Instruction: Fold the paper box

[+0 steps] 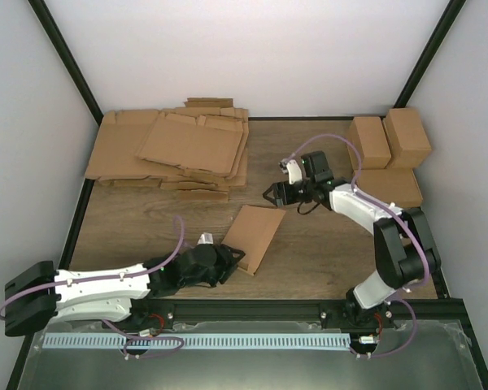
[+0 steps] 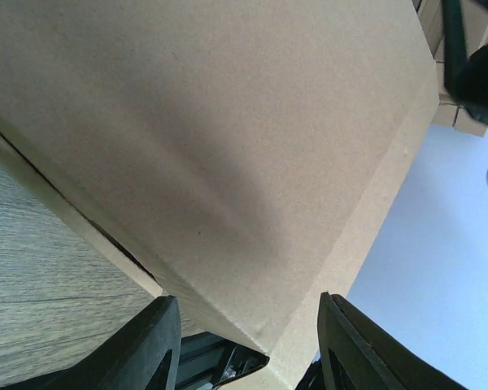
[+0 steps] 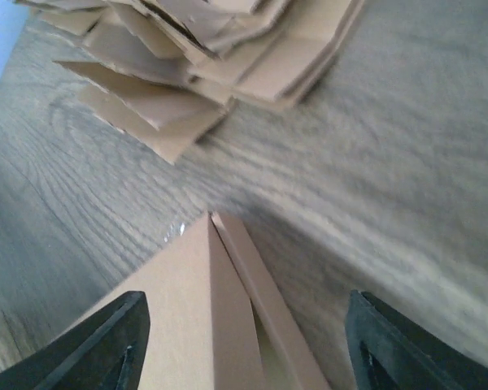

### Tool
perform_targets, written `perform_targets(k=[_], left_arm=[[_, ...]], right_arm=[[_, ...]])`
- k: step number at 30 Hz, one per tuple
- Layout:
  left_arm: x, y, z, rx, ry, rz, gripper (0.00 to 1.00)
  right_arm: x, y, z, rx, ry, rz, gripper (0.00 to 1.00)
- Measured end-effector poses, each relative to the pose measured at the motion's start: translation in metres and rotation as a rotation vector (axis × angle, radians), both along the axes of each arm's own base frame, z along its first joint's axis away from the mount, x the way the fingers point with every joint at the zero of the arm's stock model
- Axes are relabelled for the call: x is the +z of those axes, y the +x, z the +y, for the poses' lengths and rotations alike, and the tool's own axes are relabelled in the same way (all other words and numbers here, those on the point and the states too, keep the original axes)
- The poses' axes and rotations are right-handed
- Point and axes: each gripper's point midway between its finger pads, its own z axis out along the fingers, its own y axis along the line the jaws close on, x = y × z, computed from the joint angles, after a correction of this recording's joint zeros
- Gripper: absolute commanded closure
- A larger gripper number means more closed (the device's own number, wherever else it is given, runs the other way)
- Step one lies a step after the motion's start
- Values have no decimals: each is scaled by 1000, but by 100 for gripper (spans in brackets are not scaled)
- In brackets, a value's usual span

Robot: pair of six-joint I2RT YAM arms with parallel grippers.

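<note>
Left pincer [image 1: 230,262] straddles the near corner of the paper box [image 1: 256,231]; whether it clamps, I cannot tell. Right pincer [image 1: 270,193] stands released, the far corner between its fingers untouched. Flat, creased matte brown cardboard lies on the wood-grain worktop [image 1: 146,219], its long axis running away from the arms and leaning slightly right.

Matt paper box [image 1: 256,234], wood-grain table [image 1: 325,244]

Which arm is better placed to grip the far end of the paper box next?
Probably right. The right gripper hovers open at the far edge of the paper box, that corner showing between its fingers; the left gripper has the near corner between its own.
</note>
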Motion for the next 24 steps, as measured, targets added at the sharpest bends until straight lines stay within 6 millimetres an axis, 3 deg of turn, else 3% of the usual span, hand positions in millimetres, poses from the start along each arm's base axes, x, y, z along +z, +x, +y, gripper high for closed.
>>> perform_targets(k=[3,6,15,24], left_arm=[[1,1,2,9,1,-3,52],[-1,1,3,10,6,-1,52],[-15,-1,-1,-6,34,22,70],[-25,-5,3,-20,52,39,74]], right_arm=[[9,16,13,46,22,-20,46],[4,19,20,87,31,-5,50],[-18,-11,36,191,31,100,74],[-40,-32,29,183,5,147,79]])
